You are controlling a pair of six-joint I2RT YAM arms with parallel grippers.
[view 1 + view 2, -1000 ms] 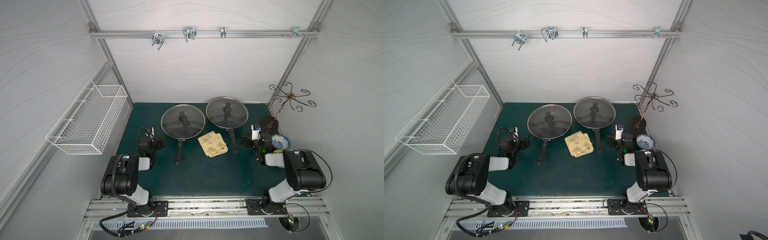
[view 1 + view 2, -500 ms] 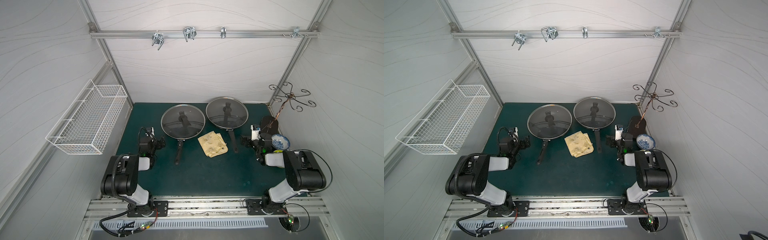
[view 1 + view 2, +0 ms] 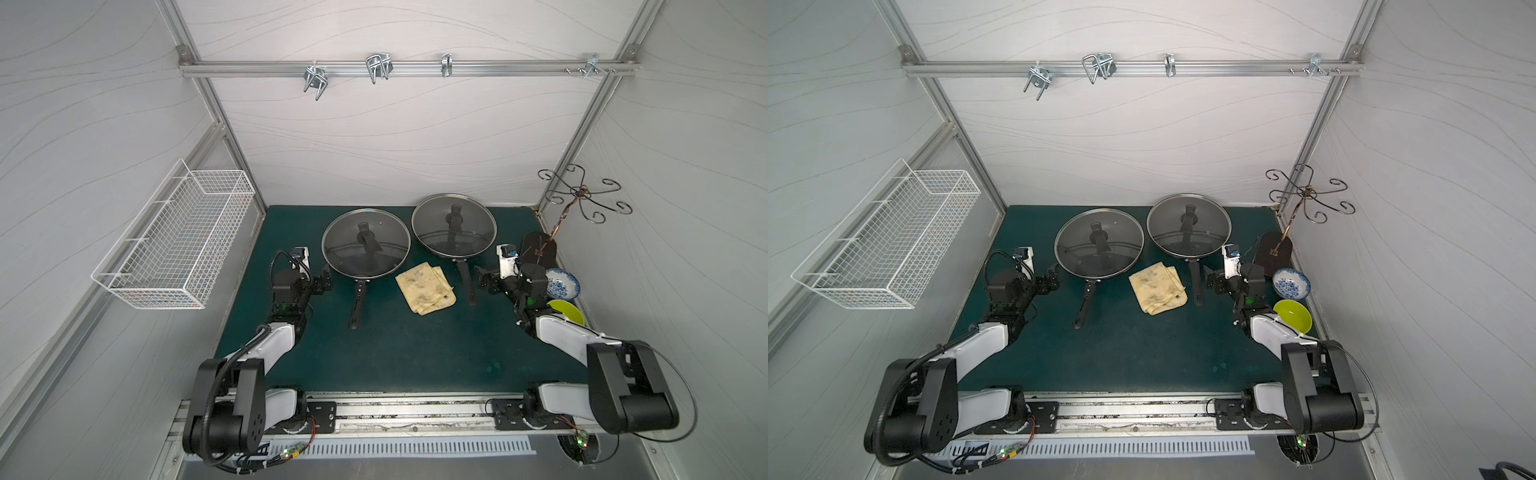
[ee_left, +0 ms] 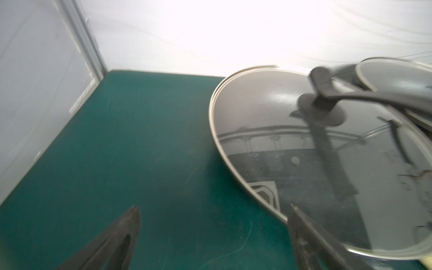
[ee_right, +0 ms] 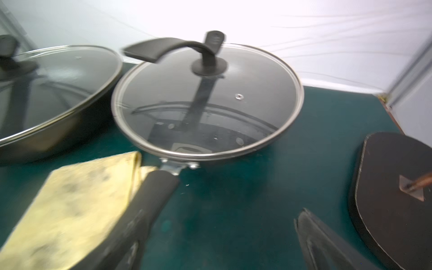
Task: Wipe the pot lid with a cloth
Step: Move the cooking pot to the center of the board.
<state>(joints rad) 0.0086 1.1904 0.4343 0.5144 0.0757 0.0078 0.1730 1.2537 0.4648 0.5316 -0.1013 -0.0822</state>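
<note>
Two black frying pans stand at the back of the green mat, each under a glass pot lid with a black knob: one lid on the left (image 3: 365, 243) (image 3: 1099, 243) (image 4: 304, 149), one on the right (image 3: 454, 225) (image 3: 1188, 226) (image 5: 208, 100). The pale yellow, grey-stained cloth (image 3: 424, 289) (image 3: 1158, 288) (image 5: 70, 205) lies folded on the mat between the two pan handles. My left gripper (image 3: 326, 280) (image 4: 213, 208) hovers open beside the left pan's rim. Open too, my right gripper (image 3: 484, 280) (image 5: 217, 231) sits just right of the right pan's handle (image 5: 145, 205). Neither holds anything.
A dark wooden stand base (image 3: 538, 249) with a metal hook tree, a blue-patterned bowl (image 3: 562, 282) and a lime-green bowl (image 3: 567, 311) crowd the right edge behind my right arm. A white wire basket (image 3: 174, 237) hangs on the left wall. Metal hooks hang from the top rail.
</note>
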